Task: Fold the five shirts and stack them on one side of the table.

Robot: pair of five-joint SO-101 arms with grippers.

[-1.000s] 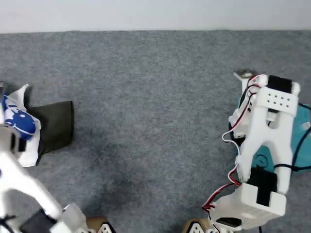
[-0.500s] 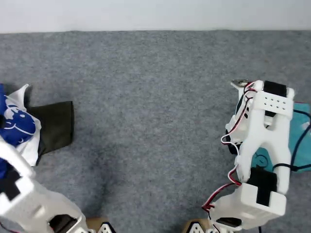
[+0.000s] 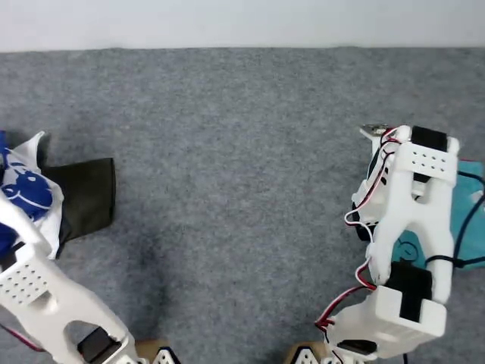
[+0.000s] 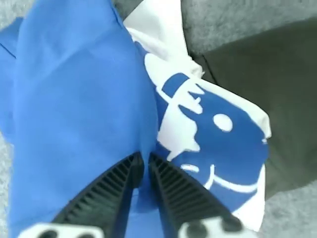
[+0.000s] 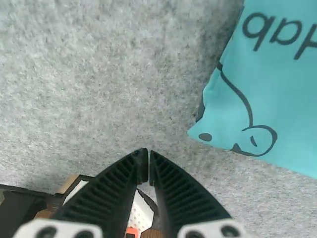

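Jaws of left arm together over blue shirt point(image 4: 74, 99), right jaws together, teal shirt point(image 5: 277, 99) just beside

Desk point(image 3: 227, 152): grey, felt-like covering, running across the whole high view.
White strip point(image 3: 242, 23): plain pale band along the desk's far edge.
Tan patches point(image 3: 149, 353): two, at the near edge, well apart; material cannot be told.

Left arm point(image 3: 30, 284) farther into view at near-left corner of table point(image 3: 227, 152); right arm point(image 3: 413, 220) slightly nearer.
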